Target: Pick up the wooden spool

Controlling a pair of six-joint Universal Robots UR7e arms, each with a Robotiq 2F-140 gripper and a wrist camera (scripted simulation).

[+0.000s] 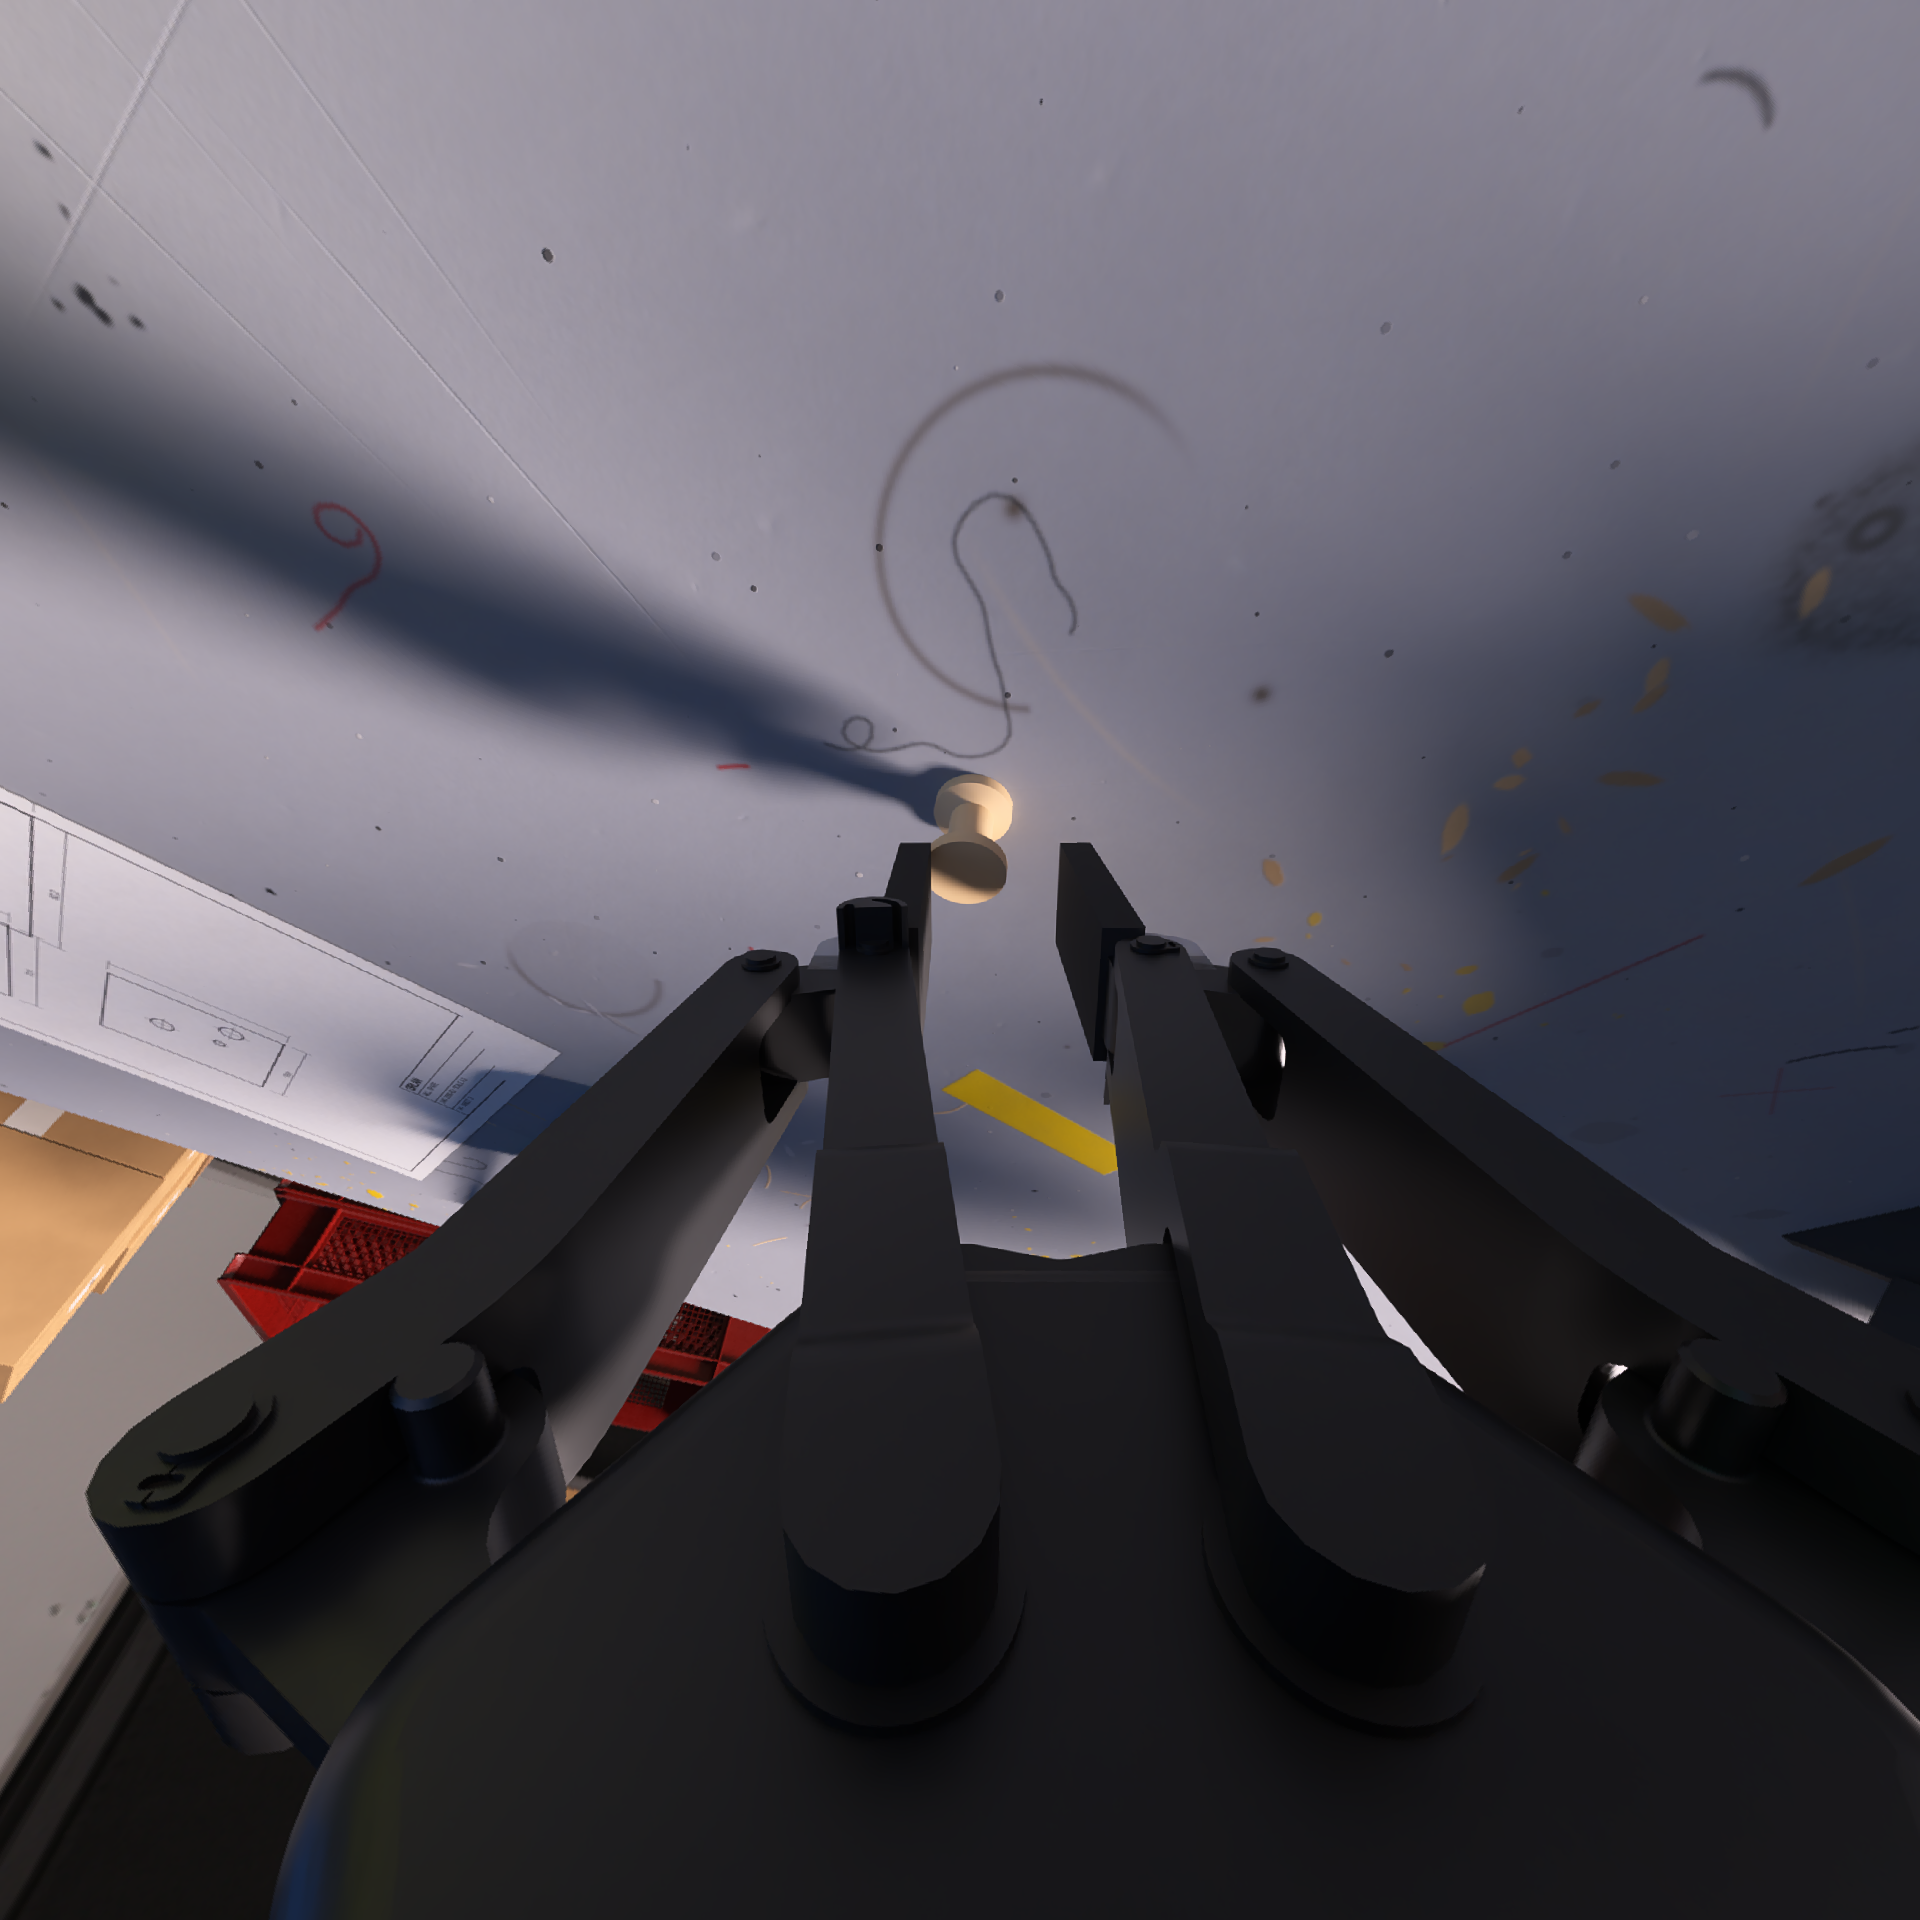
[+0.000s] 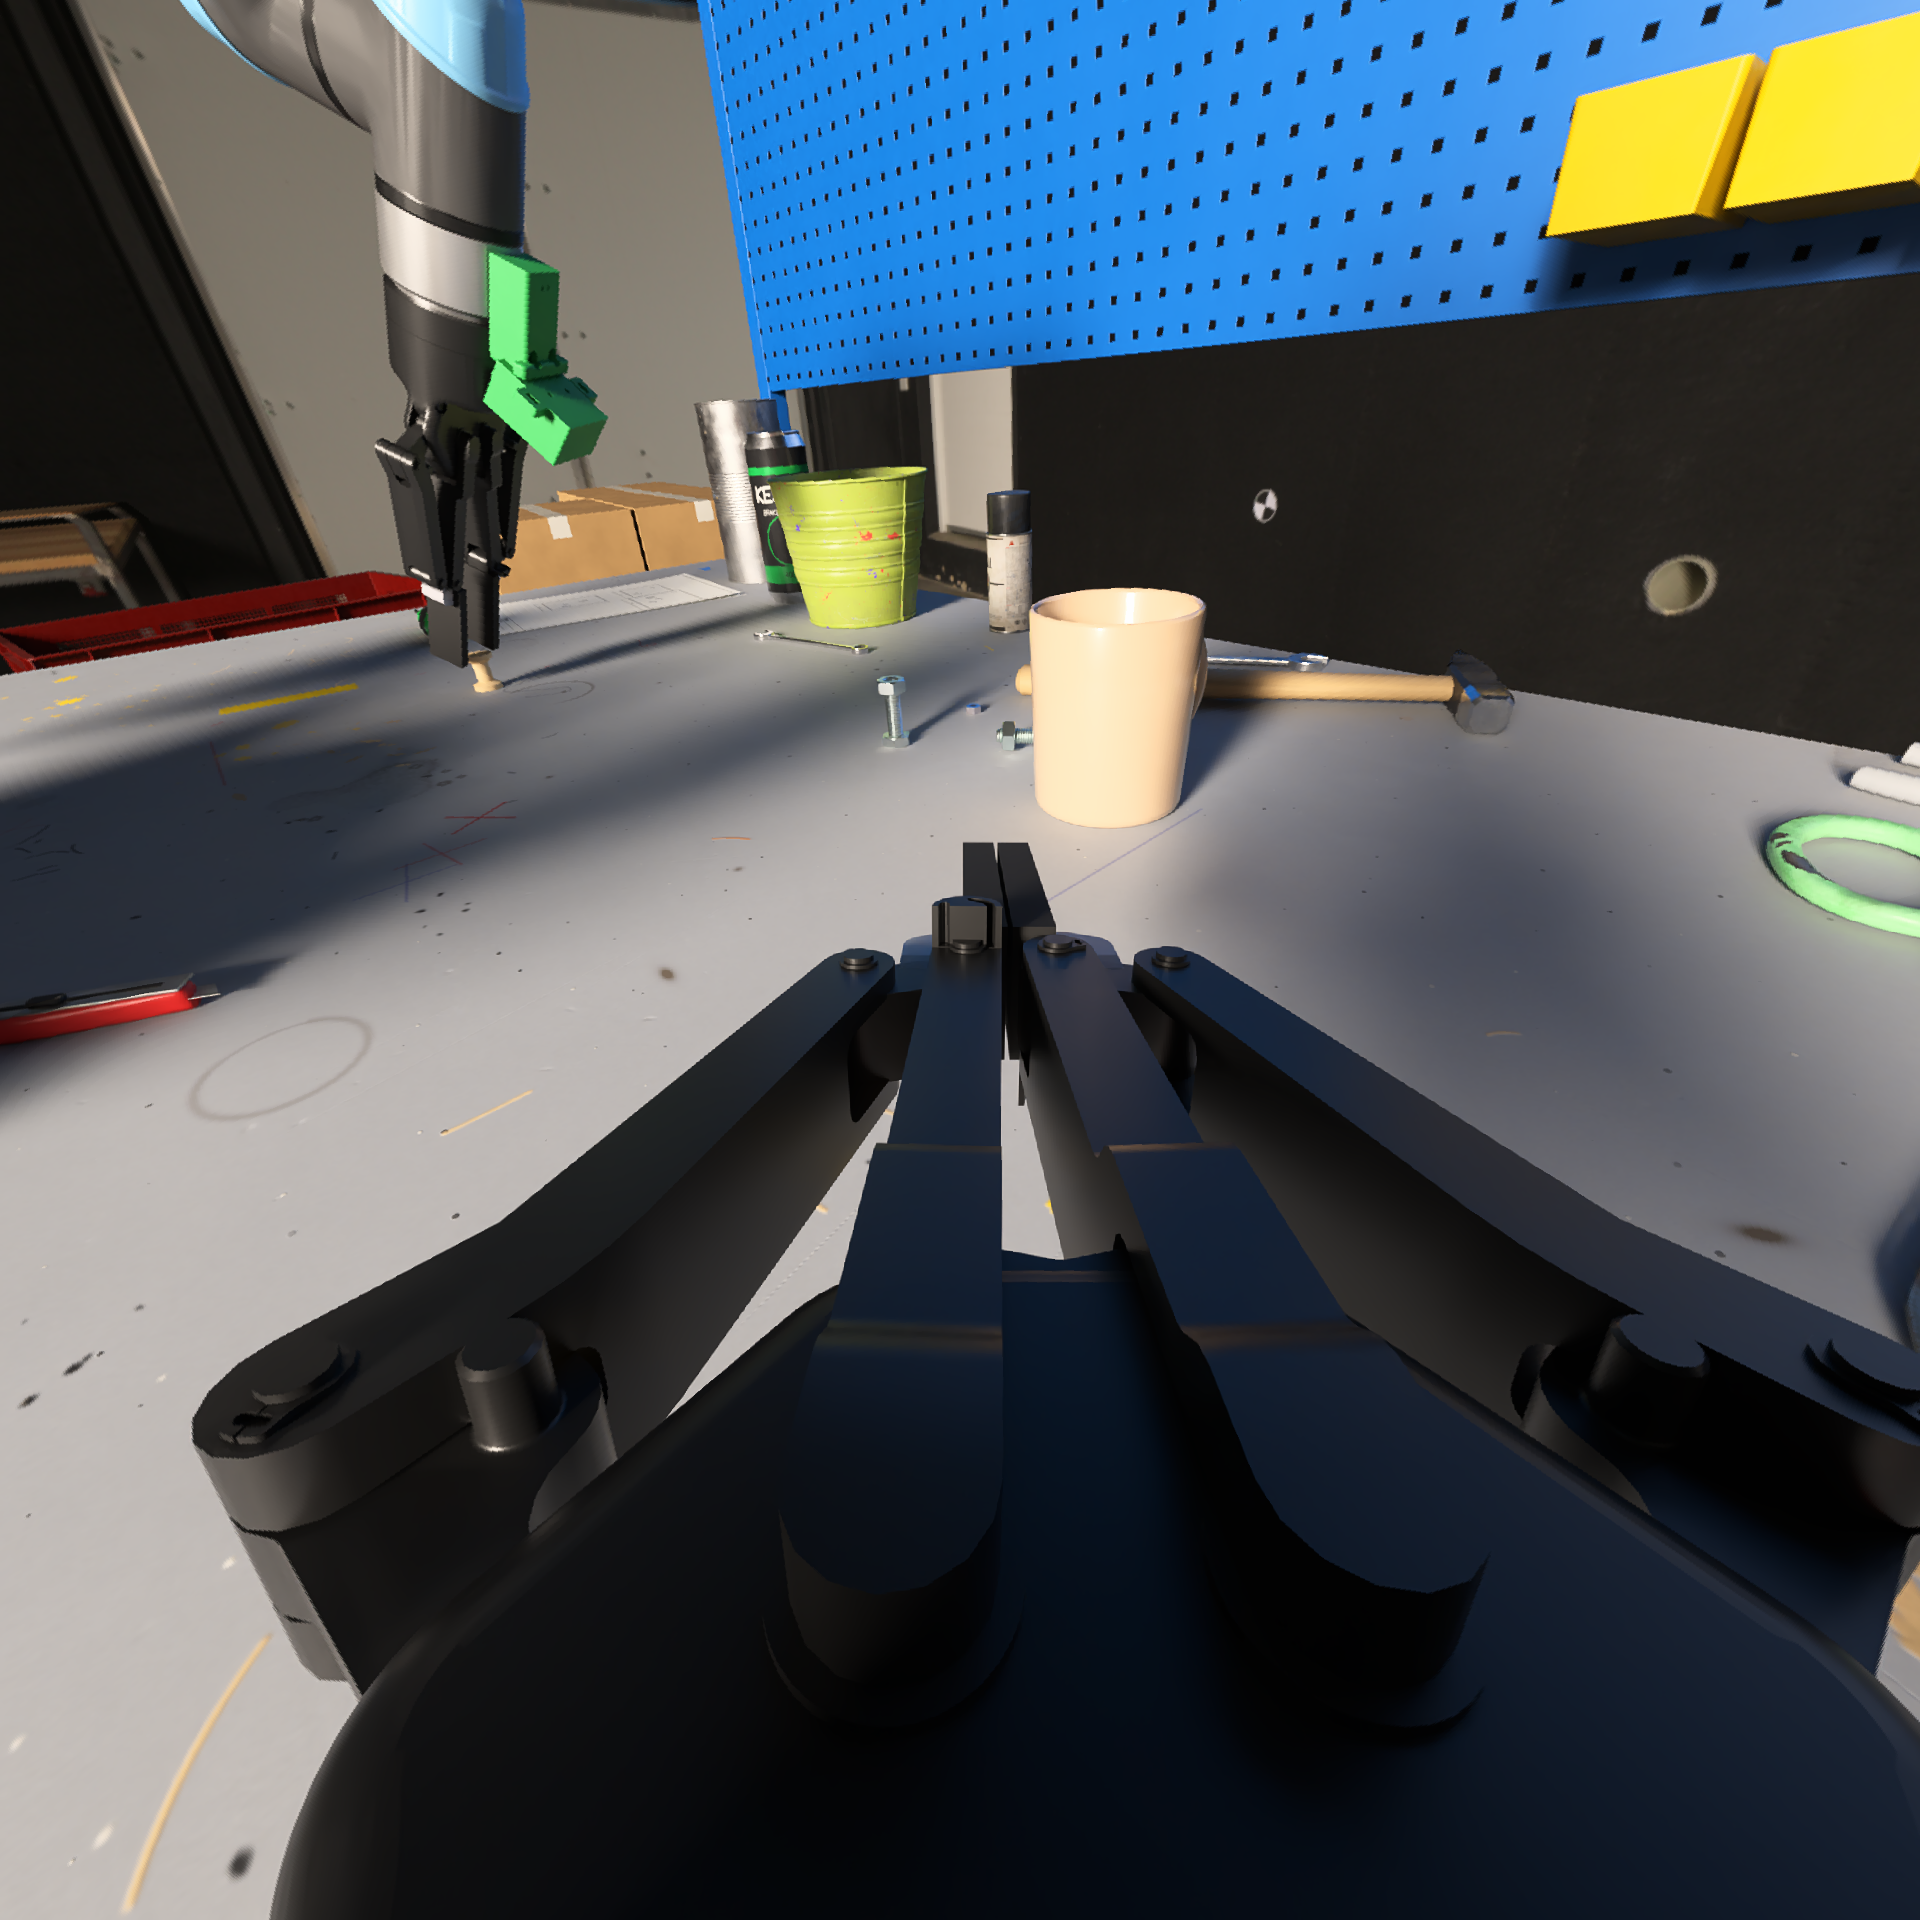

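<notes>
My left gripper (image 1: pixel 985 868) over the wooden spool (image 1: pixel 970 840) on a scuffed grey workbench (image 1: pixel 1351 312).
Its fingers are spread, the spool just beyond their tips; my right gripper (image 2: pixel 997 871) is clenched empty near a beige cup (image 2: pixel 1114 707), below a blue pegboard (image 2: pixel 1143 166).

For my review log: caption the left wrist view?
Open left gripper poised over the wooden spool standing on the grey table.
</notes>
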